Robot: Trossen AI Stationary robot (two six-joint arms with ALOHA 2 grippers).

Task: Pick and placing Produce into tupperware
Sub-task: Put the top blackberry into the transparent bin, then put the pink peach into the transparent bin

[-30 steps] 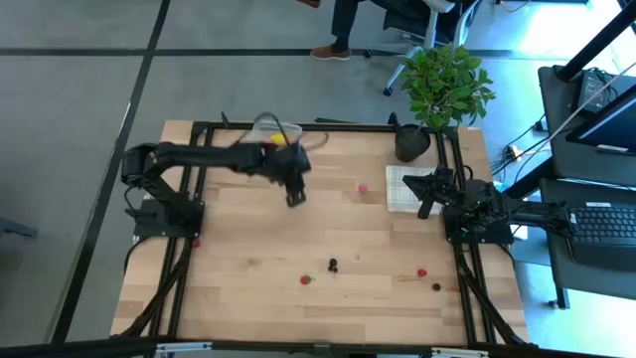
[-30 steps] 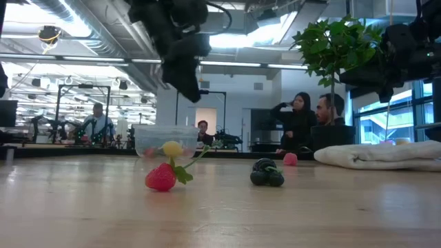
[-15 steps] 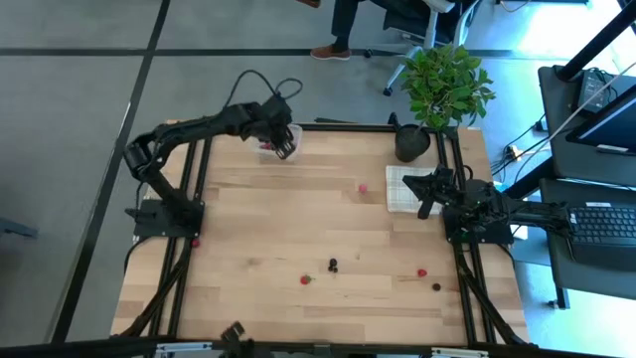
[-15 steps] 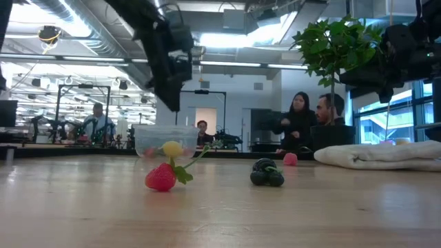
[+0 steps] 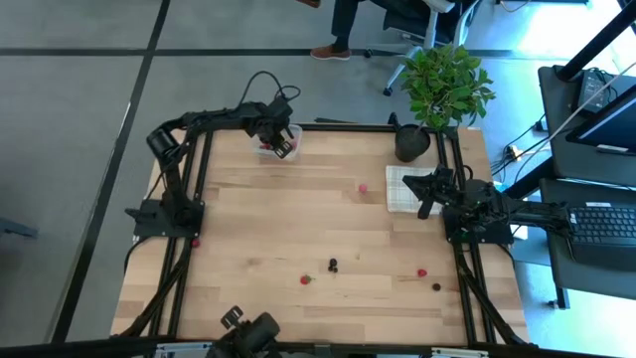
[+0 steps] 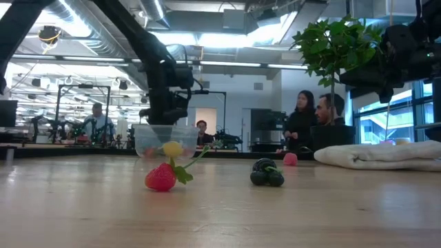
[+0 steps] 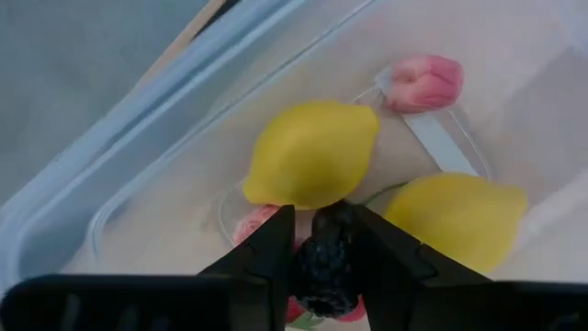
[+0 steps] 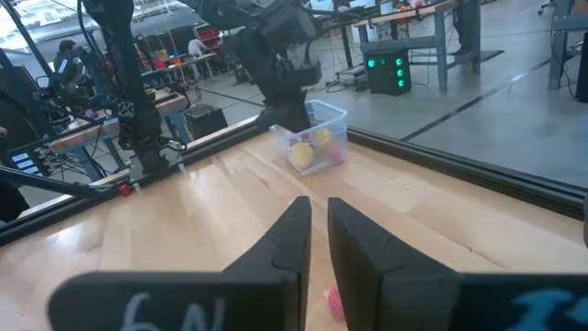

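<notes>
Over the far-left tabletop (image 5: 258, 229), our left gripper (image 7: 322, 262) hangs inside the tupperware (image 5: 275, 142), jaws clenched on a dark berry (image 7: 323, 267) above two lemons (image 7: 312, 154), positioned, we judge, for release. Right gripper (image 8: 315, 234) waits shut by the cloth (image 5: 399, 189).
</notes>
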